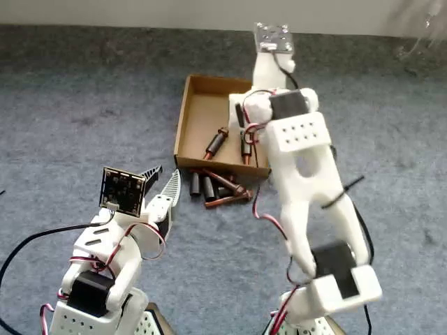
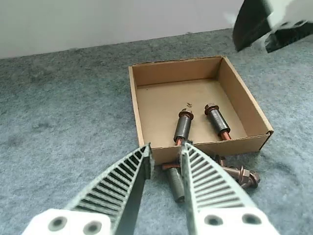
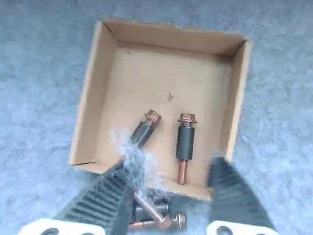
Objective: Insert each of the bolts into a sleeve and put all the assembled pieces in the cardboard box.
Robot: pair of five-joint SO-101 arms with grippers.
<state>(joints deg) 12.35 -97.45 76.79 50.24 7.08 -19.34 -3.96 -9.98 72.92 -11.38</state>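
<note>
The cardboard box (image 1: 206,105) stands far centre on the bench (image 1: 84,105) and holds two assembled pieces (image 3: 186,142) side by side. Loose bolts (image 1: 227,200) and sleeves (image 1: 196,184) lie heaped outside against its near wall, which we judge puts them within reach of both arms. The right hand (image 3: 171,164) hangs over the box, jaws apart and empty. The left hand (image 2: 165,147) sits just near of the heap, jaws slightly apart and empty, placed for a pick.
</note>
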